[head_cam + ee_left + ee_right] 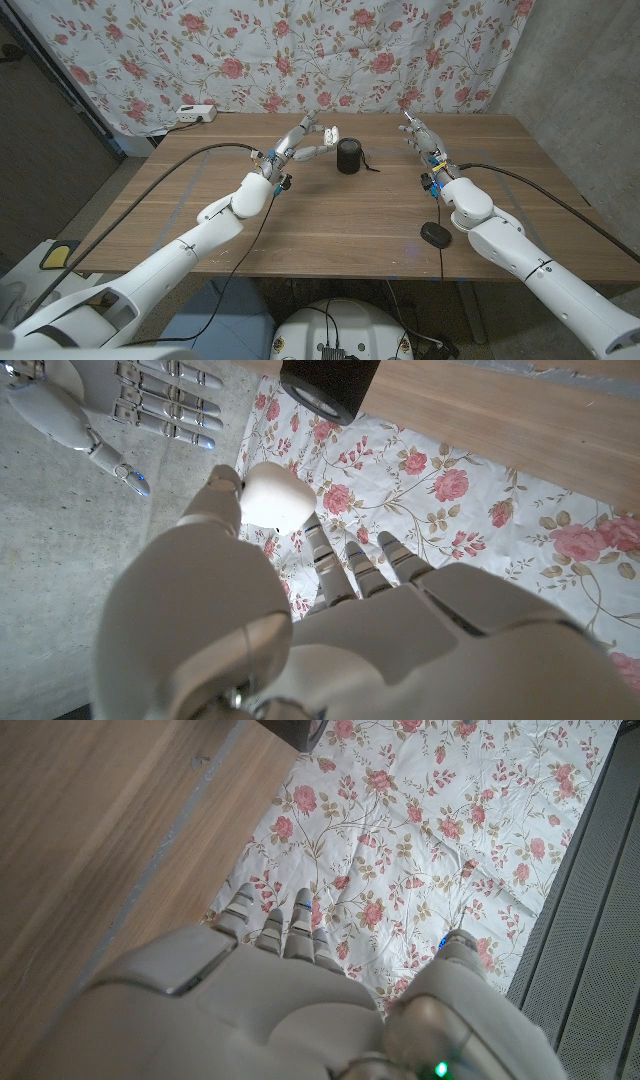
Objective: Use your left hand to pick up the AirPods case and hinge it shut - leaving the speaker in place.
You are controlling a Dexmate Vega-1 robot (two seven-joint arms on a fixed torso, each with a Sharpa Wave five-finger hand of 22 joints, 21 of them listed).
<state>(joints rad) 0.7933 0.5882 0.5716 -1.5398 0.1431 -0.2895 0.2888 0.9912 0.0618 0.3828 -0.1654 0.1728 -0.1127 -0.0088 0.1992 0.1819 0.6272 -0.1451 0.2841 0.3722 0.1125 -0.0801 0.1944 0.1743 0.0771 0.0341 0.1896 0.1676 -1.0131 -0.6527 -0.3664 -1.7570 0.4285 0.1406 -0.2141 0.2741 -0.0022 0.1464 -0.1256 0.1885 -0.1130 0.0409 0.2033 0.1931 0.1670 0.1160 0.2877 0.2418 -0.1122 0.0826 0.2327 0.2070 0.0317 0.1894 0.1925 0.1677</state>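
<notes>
Head view shows the left hand point(305, 138) pinching the AirPods case point(327, 132), fingers on its small, smooth, likely slippery sides.

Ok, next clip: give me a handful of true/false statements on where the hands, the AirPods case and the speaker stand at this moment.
1. The left hand holds the AirPods case off the table. True.
2. The speaker lies tipped on its side. False: it stands upright on the wooden table.
3. The right hand grips the speaker. False: it is apart from the speaker, holding nothing, fingers extended.
4. The case is white. True, as the left wrist view shows.
5. A white power strip sits at the table's far left corner. True.
</notes>
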